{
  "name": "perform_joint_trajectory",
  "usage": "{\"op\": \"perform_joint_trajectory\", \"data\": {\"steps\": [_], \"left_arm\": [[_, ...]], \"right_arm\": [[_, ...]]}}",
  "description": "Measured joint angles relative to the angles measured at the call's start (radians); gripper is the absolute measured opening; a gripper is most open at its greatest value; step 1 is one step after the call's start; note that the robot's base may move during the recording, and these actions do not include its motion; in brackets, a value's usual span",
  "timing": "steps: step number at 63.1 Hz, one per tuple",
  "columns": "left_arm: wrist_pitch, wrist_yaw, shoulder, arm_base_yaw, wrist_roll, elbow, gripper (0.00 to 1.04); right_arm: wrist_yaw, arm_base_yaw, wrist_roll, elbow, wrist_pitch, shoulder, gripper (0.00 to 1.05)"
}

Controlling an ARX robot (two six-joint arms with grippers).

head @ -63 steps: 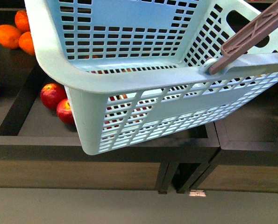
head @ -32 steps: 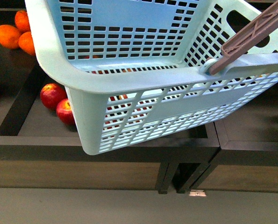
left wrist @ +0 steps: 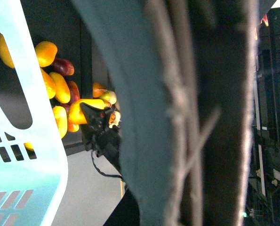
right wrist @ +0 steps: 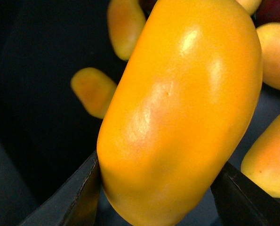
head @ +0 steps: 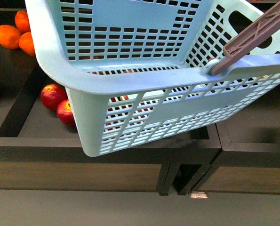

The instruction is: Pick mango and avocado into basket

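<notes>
Crowding the left wrist view, a blurred dark mass close to the lens hides the left gripper, so it cannot be told whether its jaws are apart or together. In the front view, oranges [head: 10, 35] and red apples [head: 52, 95] lie in dark bins at the left. The basket [head: 130, 80] hangs tilted across the middle, pale aqua and slotted, with nothing showing inside the visible part. Its brown handle [head: 252, 35] rises toward the upper right. Beyond the basket's wall, the left wrist view shows the black right gripper [left wrist: 95, 117] reaching over a dark shelf beside a heap of yellow fruit. It is clamped on the mango [right wrist: 177, 103], one dark finger [right wrist: 76, 200] on each side. The mango is smooth, glossy and yellow-orange, a long oval with a faint rosy blush. It is held above its fellows, well apart from the basket.
</notes>
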Motion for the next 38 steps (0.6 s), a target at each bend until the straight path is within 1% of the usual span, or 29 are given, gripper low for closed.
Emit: {"op": "perform_joint_trajectory", "data": {"steps": [5, 15, 21, 31, 32, 38], "left_arm": [[0.0, -0.001, 0.0, 0.0, 0.001, 0.0, 0.05], [0.0, 0.0, 0.0, 0.0, 0.0, 0.0, 0.05], [0.0, 0.0, 0.0, 0.0, 0.0, 0.0, 0.05], [0.0, -0.001, 0.0, 0.0, 0.0, 0.0, 0.05], [0.0, -0.001, 0.0, 0.0, 0.0, 0.0, 0.05], [0.0, 0.0, 0.0, 0.0, 0.0, 0.0, 0.05]], "right_arm": [[-0.027, 0.005, -0.039, -0.085, 0.017, -0.102, 0.57], [-0.056, 0.031, -0.066, -0.188, 0.026, -0.271, 0.57], [-0.074, 0.078, -0.068, -0.218, 0.026, -0.384, 0.57], [-0.078, 0.222, -0.066, -0.172, 0.027, -0.472, 0.57], [-0.07, 0.314, -0.063, -0.102, 0.026, -0.436, 0.57], [-0.057, 0.379, -0.061, -0.04, 0.011, -0.389, 0.57]]}}
